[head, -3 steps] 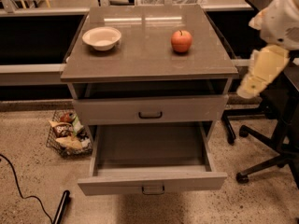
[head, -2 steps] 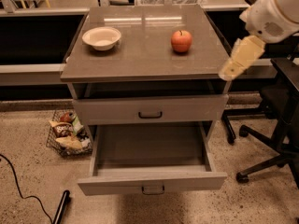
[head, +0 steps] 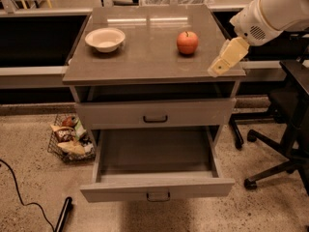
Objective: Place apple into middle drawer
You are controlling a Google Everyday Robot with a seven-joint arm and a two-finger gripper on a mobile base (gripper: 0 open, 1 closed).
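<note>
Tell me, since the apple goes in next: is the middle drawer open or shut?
Open: the middle drawer is pulled out, interior showing. The apple sits on the cabinet top, the gripper beside it.

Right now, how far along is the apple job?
Done: the wide grey-beige middle drawer is pulled open. In hand: the robot's beige hand hovers at the grey cabinet top's right edge, apart from the small round red apple. Left: grasp it, lower it in.

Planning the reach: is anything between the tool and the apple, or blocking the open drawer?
Nothing visible. The tool hangs over the cabinet top at its front corner, only bare surface between it and the apple. The middle drawer is pulled out, with nothing seen inside.
</note>
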